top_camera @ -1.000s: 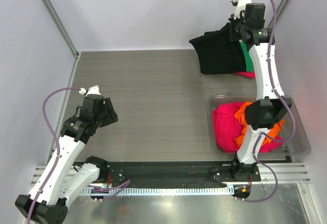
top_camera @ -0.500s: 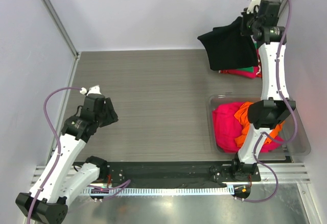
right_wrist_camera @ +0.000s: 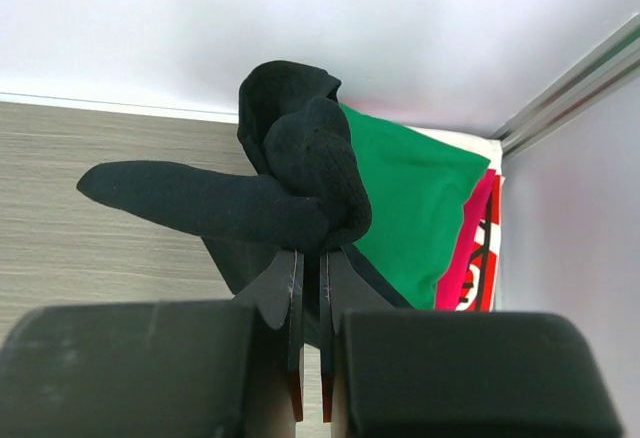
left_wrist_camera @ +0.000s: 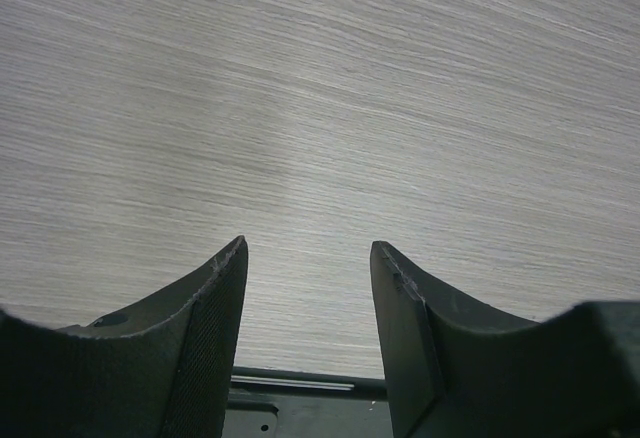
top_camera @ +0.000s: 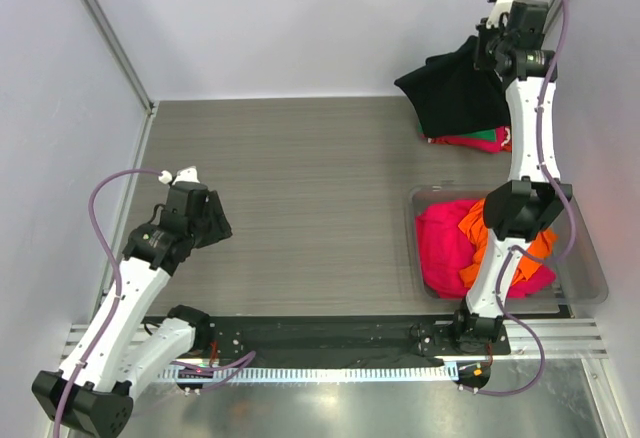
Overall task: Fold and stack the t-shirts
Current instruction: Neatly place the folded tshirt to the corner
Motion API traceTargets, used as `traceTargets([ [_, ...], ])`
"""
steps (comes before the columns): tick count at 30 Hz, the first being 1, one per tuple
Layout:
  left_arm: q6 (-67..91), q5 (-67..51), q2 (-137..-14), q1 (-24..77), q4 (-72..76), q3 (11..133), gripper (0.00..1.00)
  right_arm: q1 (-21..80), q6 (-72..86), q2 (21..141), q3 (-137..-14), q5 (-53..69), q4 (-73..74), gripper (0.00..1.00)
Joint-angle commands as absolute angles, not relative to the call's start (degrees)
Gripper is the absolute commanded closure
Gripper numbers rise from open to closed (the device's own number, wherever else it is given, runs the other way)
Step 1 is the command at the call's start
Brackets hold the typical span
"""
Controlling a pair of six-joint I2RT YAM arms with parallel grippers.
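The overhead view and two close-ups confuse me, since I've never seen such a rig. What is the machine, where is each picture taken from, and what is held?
Two robot arms stand at a table's near edge. The overhead camera sees both; the other two pictures come from a camera on each wrist. The left tool is open and empty over the table. The right tool is shut on a black t-shirt, held up over a folded green t-shirt on a pink-red one. A clear bin holds a magenta t-shirt and an orange one.
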State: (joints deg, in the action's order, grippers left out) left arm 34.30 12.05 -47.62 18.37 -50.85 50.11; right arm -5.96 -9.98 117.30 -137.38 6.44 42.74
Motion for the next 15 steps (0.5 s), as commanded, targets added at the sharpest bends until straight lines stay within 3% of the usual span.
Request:
traceTargets([
  [1,34.9,13.4,-47.7,18.4,-50.1,50.9,0.47,-6.8,-8.6,117.4,-141.7,7.5,36.7,0.99],
  [15,35.2,13.9,-48.8,18.4,-50.4,50.9,0.48,-10.5,-5.7,123.3,-141.8,5.1,29.1,0.99],
])
